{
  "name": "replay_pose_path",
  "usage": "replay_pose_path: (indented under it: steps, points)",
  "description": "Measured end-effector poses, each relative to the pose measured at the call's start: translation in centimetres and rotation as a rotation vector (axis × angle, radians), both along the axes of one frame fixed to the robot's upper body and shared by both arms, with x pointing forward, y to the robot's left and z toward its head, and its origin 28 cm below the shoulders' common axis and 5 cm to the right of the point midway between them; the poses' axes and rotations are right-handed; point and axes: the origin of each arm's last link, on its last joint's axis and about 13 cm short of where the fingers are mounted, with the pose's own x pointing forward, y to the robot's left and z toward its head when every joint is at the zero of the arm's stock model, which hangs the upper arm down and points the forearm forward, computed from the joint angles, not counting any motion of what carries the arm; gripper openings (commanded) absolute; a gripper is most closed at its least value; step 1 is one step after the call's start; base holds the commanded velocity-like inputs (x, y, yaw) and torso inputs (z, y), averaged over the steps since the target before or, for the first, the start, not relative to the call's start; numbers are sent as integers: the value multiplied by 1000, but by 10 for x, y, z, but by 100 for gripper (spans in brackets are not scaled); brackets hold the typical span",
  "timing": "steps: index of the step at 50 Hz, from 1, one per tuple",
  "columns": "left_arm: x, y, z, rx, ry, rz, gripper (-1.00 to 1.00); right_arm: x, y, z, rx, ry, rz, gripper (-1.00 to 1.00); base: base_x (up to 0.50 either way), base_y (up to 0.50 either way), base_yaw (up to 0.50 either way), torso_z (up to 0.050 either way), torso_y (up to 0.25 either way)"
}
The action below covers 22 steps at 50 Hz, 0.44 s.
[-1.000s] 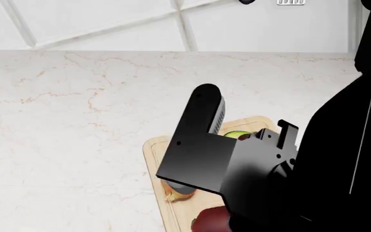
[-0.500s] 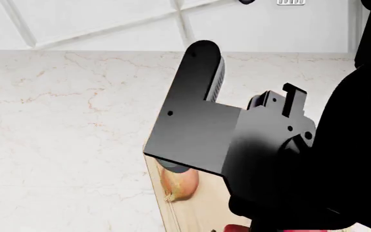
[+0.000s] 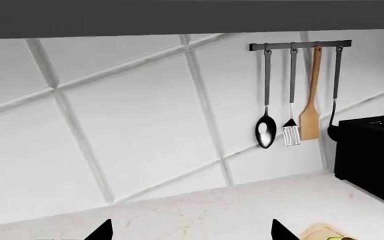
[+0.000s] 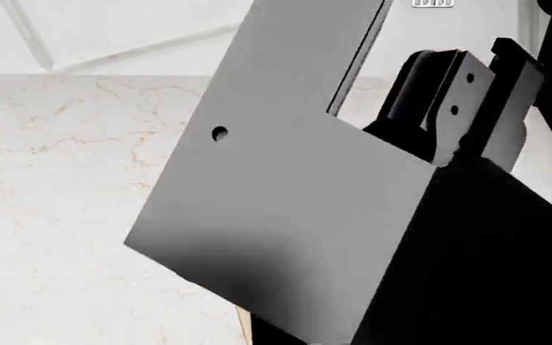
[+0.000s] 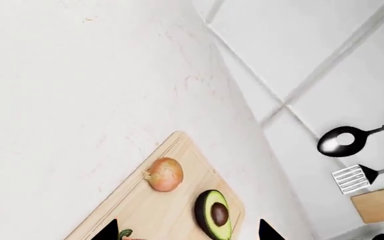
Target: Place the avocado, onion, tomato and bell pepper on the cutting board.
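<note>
The right wrist view looks down on the pale wooden cutting board (image 5: 145, 210). The tan onion (image 5: 164, 174) and the halved avocado (image 5: 213, 214) lie on it, pit facing up. Of the tomato (image 5: 126, 234) only the green calyx and a sliver of red show at the frame edge. The bell pepper is out of view. My right gripper (image 5: 186, 232) hangs open high above the board with nothing between its fingers. My left gripper (image 3: 192, 232) is open over bare counter, with a corner of the board (image 3: 322, 232) off to one side. In the head view my right arm (image 4: 286, 201) hides nearly all of the board.
A marble counter (image 4: 75, 165) runs back to a white tiled wall (image 3: 138, 110). A rail of hanging utensils (image 3: 292, 95) is on the wall. A black appliance (image 3: 372, 155) stands at the counter's end near the board.
My right arm has risen towards the head camera and now fills that view, covering the board, the onion and the red vegetable that showed before.
</note>
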Motion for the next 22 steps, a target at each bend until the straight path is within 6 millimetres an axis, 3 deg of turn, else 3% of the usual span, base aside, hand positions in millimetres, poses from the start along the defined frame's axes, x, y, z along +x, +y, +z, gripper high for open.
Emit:
replay_pose_path:
  steps: [22]
  points:
    - [-15, -10, 8, 115, 4, -77, 100, -76, -2, -9, 429, -367, -109, 100, 0, 0, 0, 0, 0]
